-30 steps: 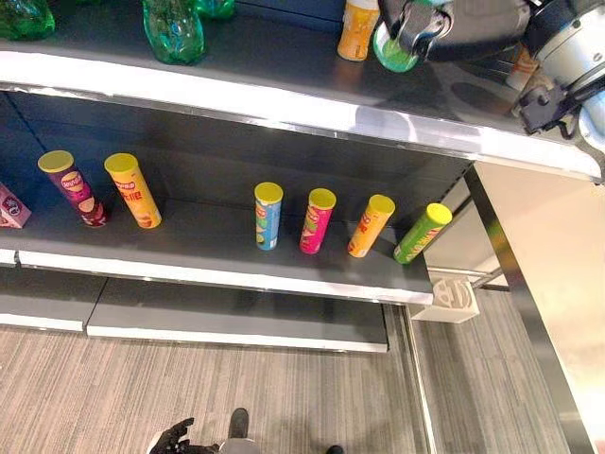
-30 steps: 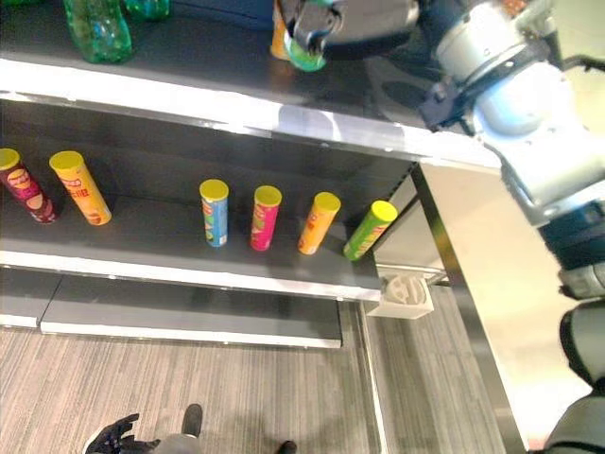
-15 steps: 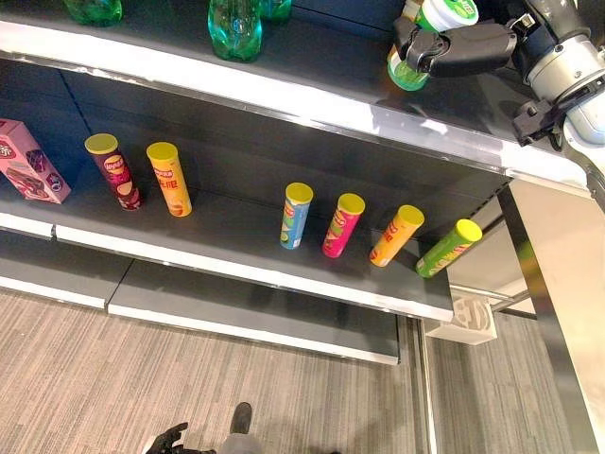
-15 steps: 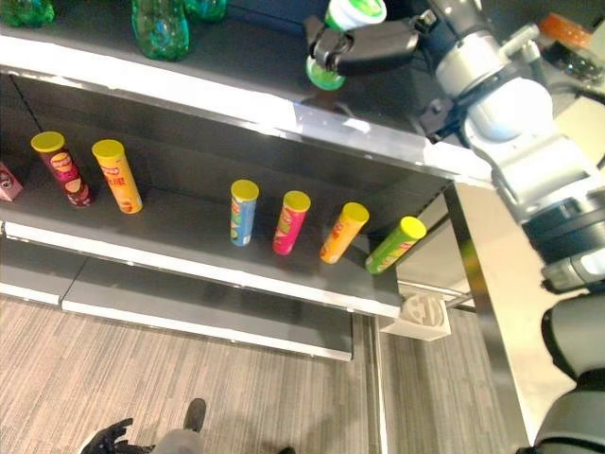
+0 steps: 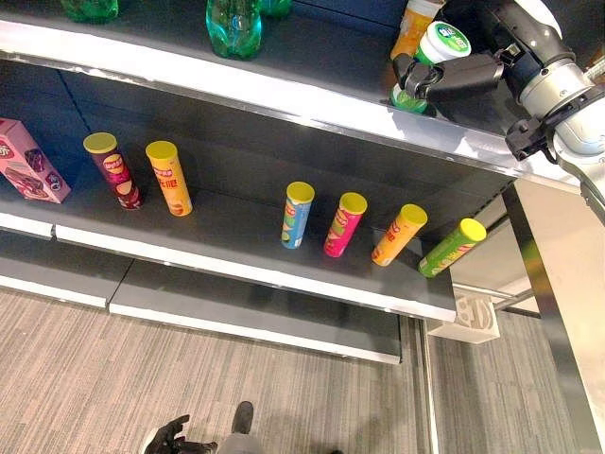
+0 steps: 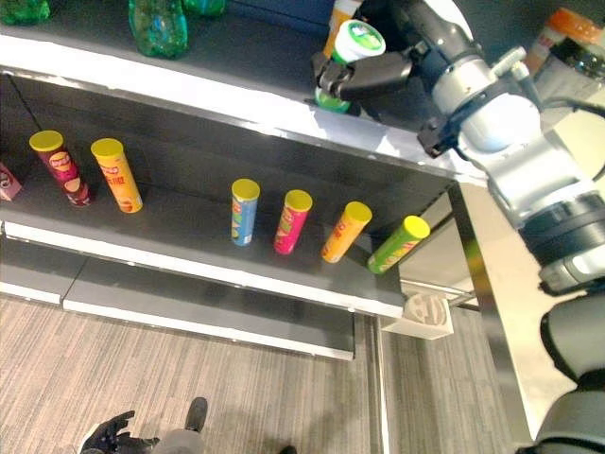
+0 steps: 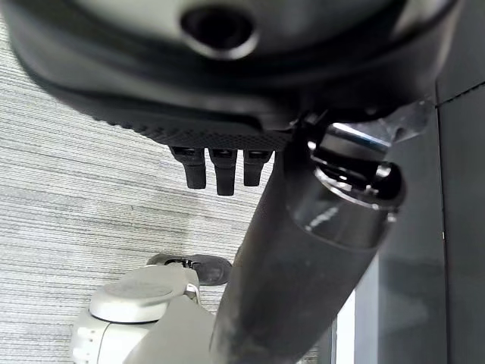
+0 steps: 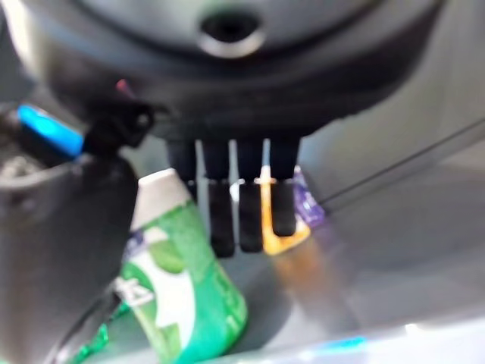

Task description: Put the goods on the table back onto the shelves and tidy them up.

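Shelving unit (image 5: 284,99), dark boards with pale edges. Middle shelf: six upright crisp tubes (image 5: 298,214), pink box (image 5: 28,161) at left. Top shelf: green bottles (image 5: 233,24), orange bottle (image 5: 414,28). Right hand (image 5: 452,78) clasps green white-lidded canister (image 5: 430,61), tilted at top shelf's front edge. Left hand (image 5: 170,439), low over floor, fingers relaxed, holding nothing.

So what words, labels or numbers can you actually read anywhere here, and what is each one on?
No text can be read with certainty.
Green tub in the right hand: white print on its side, blurred.
Snack tubes on the middle shelf: logos too small to read.
Pink box at that shelf's left end: print too small to read.
Orange bottle on the top shelf: label unreadable.
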`<state>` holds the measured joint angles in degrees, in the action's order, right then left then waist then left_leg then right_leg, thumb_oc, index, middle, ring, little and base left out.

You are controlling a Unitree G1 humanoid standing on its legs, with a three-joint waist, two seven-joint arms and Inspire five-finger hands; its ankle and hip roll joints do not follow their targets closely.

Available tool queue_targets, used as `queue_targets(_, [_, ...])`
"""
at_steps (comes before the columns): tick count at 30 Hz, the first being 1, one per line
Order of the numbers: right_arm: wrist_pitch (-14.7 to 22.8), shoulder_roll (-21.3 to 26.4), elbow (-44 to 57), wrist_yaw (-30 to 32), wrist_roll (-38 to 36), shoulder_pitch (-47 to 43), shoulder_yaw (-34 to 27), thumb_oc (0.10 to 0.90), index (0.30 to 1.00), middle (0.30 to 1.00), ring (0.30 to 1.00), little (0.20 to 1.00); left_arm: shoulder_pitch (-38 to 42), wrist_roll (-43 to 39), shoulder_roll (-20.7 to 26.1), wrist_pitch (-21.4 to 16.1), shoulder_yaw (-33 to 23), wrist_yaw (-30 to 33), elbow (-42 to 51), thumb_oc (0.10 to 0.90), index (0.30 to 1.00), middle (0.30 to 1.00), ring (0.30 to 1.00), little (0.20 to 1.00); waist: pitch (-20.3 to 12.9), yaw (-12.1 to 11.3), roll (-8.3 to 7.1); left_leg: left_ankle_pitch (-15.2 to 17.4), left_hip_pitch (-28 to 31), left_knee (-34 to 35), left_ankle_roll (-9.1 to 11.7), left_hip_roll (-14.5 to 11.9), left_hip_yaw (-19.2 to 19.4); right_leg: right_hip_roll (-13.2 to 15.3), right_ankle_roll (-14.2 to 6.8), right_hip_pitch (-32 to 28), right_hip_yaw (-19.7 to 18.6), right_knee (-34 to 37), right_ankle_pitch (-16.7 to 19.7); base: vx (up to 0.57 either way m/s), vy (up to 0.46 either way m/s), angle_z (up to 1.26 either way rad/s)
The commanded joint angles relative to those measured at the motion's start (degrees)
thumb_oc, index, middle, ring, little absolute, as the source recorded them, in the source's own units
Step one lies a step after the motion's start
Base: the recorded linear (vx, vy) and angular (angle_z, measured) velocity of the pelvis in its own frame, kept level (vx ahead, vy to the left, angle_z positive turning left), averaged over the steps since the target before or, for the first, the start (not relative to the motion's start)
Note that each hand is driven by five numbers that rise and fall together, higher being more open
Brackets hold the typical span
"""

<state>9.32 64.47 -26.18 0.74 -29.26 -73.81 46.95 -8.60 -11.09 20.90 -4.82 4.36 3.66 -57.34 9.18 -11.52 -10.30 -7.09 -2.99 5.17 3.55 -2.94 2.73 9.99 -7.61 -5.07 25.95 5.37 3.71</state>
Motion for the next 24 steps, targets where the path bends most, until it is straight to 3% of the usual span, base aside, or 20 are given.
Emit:
queue_targets(1, [2.05, 2.44, -2.03, 1.30, 0.72, -11.12, 1.78, 0.400, 0.300, 0.300, 0.300, 0.300, 1.24, 0.43, 4.05, -2.94, 1.93, 1.55, 0.76, 0.800, 0.900, 0.900, 0.900, 0.900, -1.14, -1.21, -1.67, 6.81, 3.45, -0.17, 2.29, -1.46, 2.62, 4.63, -6.05, -1.39, -0.87, -0.72, 3.21, 0.00, 0.000, 0.00])
queue_targets(2, [2.00, 2.53, -2.17, 1.35, 1.03, -11.23, 1.99, 0.425, 0.338, 0.338, 0.338, 0.338, 1.24, 0.39, 4.06, -2.96, 1.92, 1.52, 0.80, 0.800, 0.900, 0.900, 0.900, 0.900, -1.14, -1.18, -1.71, 6.83, 3.46, -0.17, 2.28, -1.48, 2.59, 4.61, -6.04, -1.39, -0.87, -0.70, 3.21, 0.00, 0.000, 0.00])
queue_targets(3, [1.99, 2.58, -2.46, 1.48, 1.27, -11.44, 2.17, 0.648, 0.672, 0.672, 0.672, 0.672, 1.22, 0.36, 4.07, -2.95, 1.96, 1.58, 0.83, 0.800, 0.900, 0.900, 0.900, 0.900, -1.10, -1.16, -1.73, 6.85, 3.46, -0.17, 2.29, -1.52, 2.57, 4.60, -6.02, -1.40, -0.86, -0.70, 3.20, 0.00, 0.000, 0.00])
queue_targets(4, [2.01, 2.69, -2.60, 1.56, 1.46, -11.67, 2.28, 0.704, 0.756, 0.756, 0.756, 0.756, 1.22, 0.35, 4.10, -2.97, 1.92, 1.63, 0.82, 0.800, 0.900, 0.900, 0.900, 0.900, -1.10, -1.13, -1.75, 6.87, 3.47, -0.17, 2.30, -1.54, 2.57, 4.57, -6.03, -1.43, -0.84, -0.71, 3.18, 0.00, 0.000, 0.00])
queue_targets(5, [1.90, 2.77, -2.99, 1.71, 2.11, -12.18, 2.69, 0.800, 0.900, 0.900, 0.900, 0.900, 1.35, 0.43, 4.08, -2.95, 1.93, 1.68, 0.77, 0.800, 0.900, 0.900, 0.900, 0.900, -1.10, -1.01, -1.76, 6.89, 3.53, -0.17, 2.31, -1.56, 2.58, 4.57, -6.02, -1.46, -0.89, -0.71, 3.17, 0.00, 0.000, 0.00])
queue_targets(11, [1.91, 4.04, -4.05, 2.51, 3.43, -13.87, 3.61, 0.800, 0.900, 0.900, 0.900, 0.900, 1.24, 0.60, 4.15, -3.04, 1.98, 1.77, 1.00, 0.800, 0.900, 0.900, 0.900, 0.900, -1.19, -0.50, -1.97, 7.06, 3.67, -0.17, 2.33, -1.59, 2.73, 4.59, -6.07, -1.43, -0.71, -0.68, 3.30, 0.00, 0.000, 0.00])
queue_targets(17, [3.03, 6.21, -2.71, 4.67, 3.00, -13.08, 0.72, 0.800, 0.900, 0.900, 0.900, 0.900, 1.57, 0.61, 3.67, -3.07, 1.97, 1.77, 0.85, 0.800, 0.900, 0.900, 0.900, 0.900, -1.35, 0.36, -1.75, 7.27, 3.91, -0.17, 2.26, -1.48, 3.15, 4.61, -6.15, -1.34, -0.98, -0.61, 3.47, 0.00, 0.003, -0.01])
queue_targets(20, [5.08, 7.83, 1.84, 5.25, -1.29, -9.97, -4.79, 0.800, 0.900, 0.900, 0.900, 0.900, 1.60, 1.07, 3.49, -3.05, 2.00, 1.66, 0.77, 0.800, 0.900, 0.900, 0.900, 0.900, -1.40, 0.89, -1.49, 7.40, 3.96, -0.17, 2.17, -1.47, 3.33, 4.72, -6.31, -1.22, -1.05, -0.57, 3.58, 0.01, 0.030, -0.04])
queue_targets(21, [7.47, 9.18, 5.60, 5.18, -5.78, -7.42, -9.54, 0.800, 0.900, 0.900, 0.900, 0.900, 1.30, 1.21, 2.89, -3.06, 1.89, 1.27, 0.89, 0.800, 0.900, 0.900, 0.900, 0.900, -1.44, 1.37, -1.03, 7.64, 4.05, -0.17, 2.02, -1.39, 3.45, 4.84, -6.44, -1.20, -1.10, -0.61, 3.71, 0.03, 0.023, -0.06])
queue_targets(23, [8.32, 10.10, 8.00, 5.60, -7.12, -3.81, -14.32, 0.800, 0.900, 0.900, 0.900, 0.900, 1.16, 1.22, 3.20, -3.04, 1.88, 1.10, 1.04, 0.800, 0.900, 0.900, 0.900, 0.900, -1.62, 1.47, -1.33, 7.77, 3.97, -0.17, 1.94, -1.31, 3.48, 4.92, -6.57, -1.08, -1.09, -0.61, 3.86, 0.02, 0.034, -0.08])
queue_targets(24, [10.46, 11.66, 11.57, 6.85, -9.02, 1.12, -22.07, 0.800, 0.900, 0.900, 0.900, 0.900, 1.11, 1.91, 2.50, -2.92, 1.72, 0.75, 1.17, 0.800, 0.900, 0.900, 0.900, 0.900, -1.80, 2.40, -0.81, 8.09, 3.96, -0.17, 1.78, -1.16, 3.74, 5.10, -6.78, -0.85, -1.19, -0.65, 4.10, 0.01, 0.047, -0.08])
